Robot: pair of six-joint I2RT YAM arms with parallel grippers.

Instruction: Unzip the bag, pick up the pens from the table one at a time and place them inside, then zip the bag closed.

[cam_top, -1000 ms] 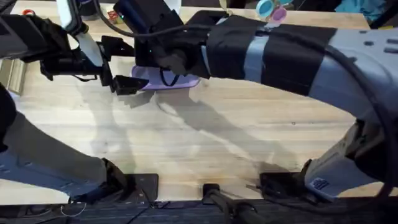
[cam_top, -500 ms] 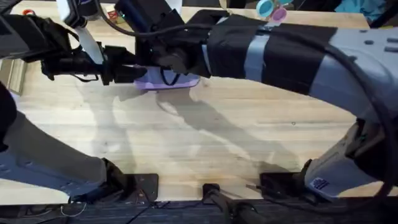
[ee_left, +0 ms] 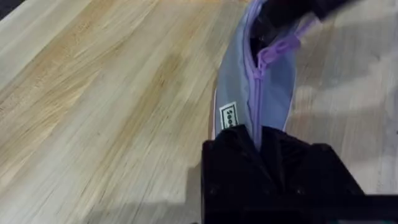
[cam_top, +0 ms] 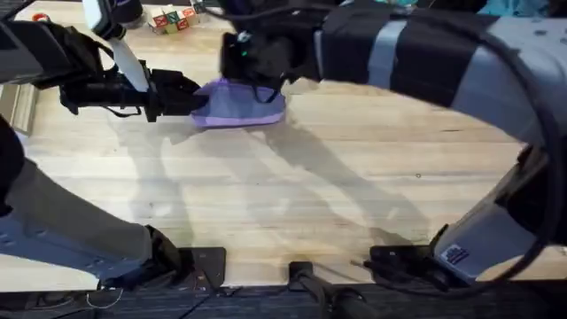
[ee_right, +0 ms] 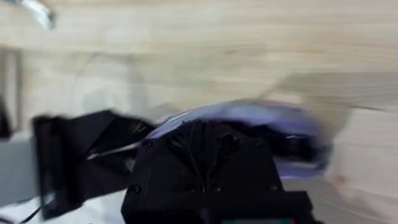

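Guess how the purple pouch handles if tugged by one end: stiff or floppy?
Likely floppy: the bag is soft fabric, bowed along its zipper. Probably light. With the left claw shut on one end, it may stretch rather than slide.

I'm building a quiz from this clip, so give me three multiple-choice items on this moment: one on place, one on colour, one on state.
1. Where does the bag lie?
A. far part of the table, left of centre
B. near edge, by the arm bases
C. far right corner

2. What colour is the zipper pull?
A. orange
B. purple
C. green

3. What is the left claw doing?
A. hanging open above bare wood
B. shut on the bag's end
C. holding scissors

Answers: 1 A, the overhead view shows it there; 2 B, the left wrist view shows a purple pull; 3 B, its fingers pinch the bag's end.
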